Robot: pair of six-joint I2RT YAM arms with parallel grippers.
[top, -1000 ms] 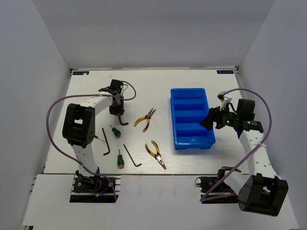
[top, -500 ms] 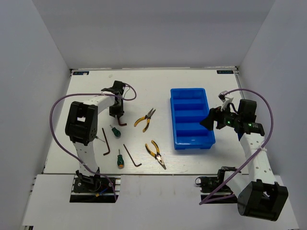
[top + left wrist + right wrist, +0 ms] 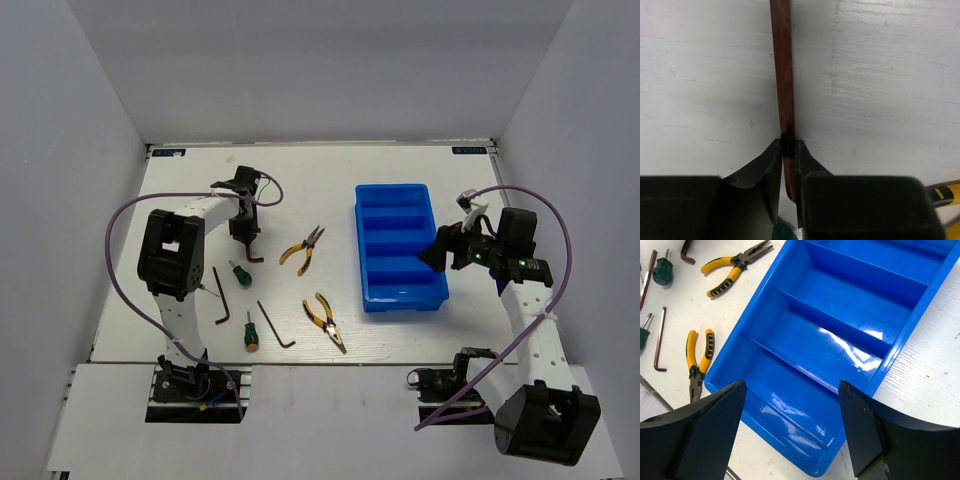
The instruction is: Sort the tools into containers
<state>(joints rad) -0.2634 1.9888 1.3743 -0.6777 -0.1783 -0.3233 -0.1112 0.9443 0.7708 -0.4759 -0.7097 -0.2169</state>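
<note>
My left gripper is at the table's left, pointing down at the surface, its jaws shut on the long shaft of a dark reddish hex key; its bent end pokes out toward the near side. The key still lies on the table. In the left wrist view both fingers of that gripper touch the shaft. The blue tray has five compartments, all bare. My right gripper hovers open by the tray's near right corner, and in the right wrist view it frames the nearest compartment.
Two yellow-handled pliers lie between the left arm and the tray. Two green stubby screwdrivers and two more hex keys lie nearer the left base. White walls enclose the table.
The left jaws have narrowed onto the hex key's shaft. The left arm's elbow has shifted slightly; the right arm has barely moved.
</note>
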